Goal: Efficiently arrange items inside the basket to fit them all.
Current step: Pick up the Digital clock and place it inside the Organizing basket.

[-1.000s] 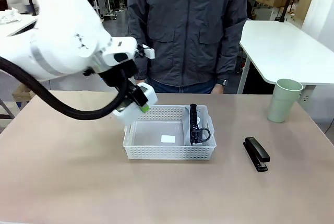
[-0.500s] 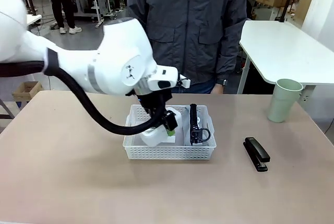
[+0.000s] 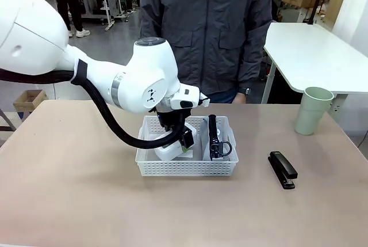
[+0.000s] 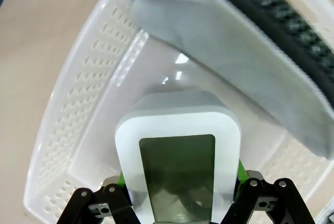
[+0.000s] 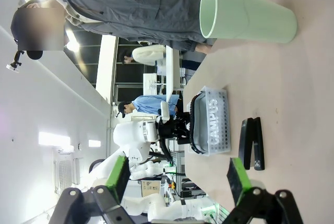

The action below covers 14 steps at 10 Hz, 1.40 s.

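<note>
The left hand (image 3: 184, 143) is reaching down into the white perforated basket (image 3: 187, 169) from the robot's left, and its green-padded fingers are clamping the small white boxy device (image 3: 168, 152) by two opposite sides. In the left wrist view the device (image 4: 177, 125) is sitting squarely between the pads, its dark window facing the camera, over the open part of the basket floor; whether it is touching the floor I cannot tell. The grey pouch (image 4: 235, 67) is standing on edge against the basket's right end, just beside the device, with its black strap (image 3: 214, 135) lying along its top. The black stapler (image 3: 282, 170) is lying on the tabletop (image 3: 69, 201) to the right of the basket, and the pale green cup (image 3: 313, 110) is standing upright farther back on that side. The right hand (image 5: 177, 179) is hanging with its fingers wide apart, gripping nothing, looking towards the cup and stapler. A person (image 3: 207, 28) is standing at the far edge
</note>
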Tool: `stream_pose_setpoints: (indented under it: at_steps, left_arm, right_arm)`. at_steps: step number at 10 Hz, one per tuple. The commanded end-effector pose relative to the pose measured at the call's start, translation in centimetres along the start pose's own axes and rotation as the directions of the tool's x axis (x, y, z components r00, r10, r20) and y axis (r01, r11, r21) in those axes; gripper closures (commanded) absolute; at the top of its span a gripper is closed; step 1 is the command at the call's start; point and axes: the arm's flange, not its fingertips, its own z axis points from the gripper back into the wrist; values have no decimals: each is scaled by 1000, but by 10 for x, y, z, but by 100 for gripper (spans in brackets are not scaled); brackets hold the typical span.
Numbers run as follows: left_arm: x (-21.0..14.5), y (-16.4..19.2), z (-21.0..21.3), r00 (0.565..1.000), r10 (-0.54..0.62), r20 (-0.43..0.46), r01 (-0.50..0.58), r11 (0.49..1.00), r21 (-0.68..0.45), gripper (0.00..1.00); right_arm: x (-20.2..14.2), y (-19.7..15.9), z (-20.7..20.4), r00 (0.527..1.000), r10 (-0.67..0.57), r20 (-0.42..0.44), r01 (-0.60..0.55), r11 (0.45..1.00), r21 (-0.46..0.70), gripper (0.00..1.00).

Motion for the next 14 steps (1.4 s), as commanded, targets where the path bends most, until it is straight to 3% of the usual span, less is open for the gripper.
stream_pose_setpoints:
  at_steps: [1,5,6,8,10,11,12,13,14]
  left_arm:
    - [12,5,-5,999,31,-38,-31,999,16,100]
    - [16,11,-18,997,54,-63,-52,998,32,100]
    - [16,11,-16,997,47,-61,-44,998,41,0]
    - [6,14,0,994,95,-60,-94,995,11,0]
    - [-21,20,49,957,278,-87,-281,959,-29,0]
    - [-41,31,87,918,377,-122,-384,922,-39,0]
    - [-60,51,121,853,499,-155,-514,855,-74,0]
    - [-81,78,150,756,638,-148,-655,738,-160,0]
    - [-107,108,171,677,706,-205,-733,624,-271,0]
  right_arm:
    - [-2,1,1,1000,27,-12,-27,1000,1,0]
    - [-2,1,1,1000,27,-12,-27,1000,1,0]
    - [-2,1,1,1000,27,-12,-27,1000,1,0]
    - [-2,1,1,1000,27,-12,-27,1000,1,0]
    - [-2,1,1,1000,27,-12,-27,1000,1,0]
    - [-2,1,1,1000,27,-12,-27,1000,1,0]
    - [-2,1,1,1000,27,-12,-27,1000,1,0]
    - [-2,1,1,1000,27,-12,-27,1000,1,0]
    - [-2,1,1,1000,27,-12,-27,1000,1,0]
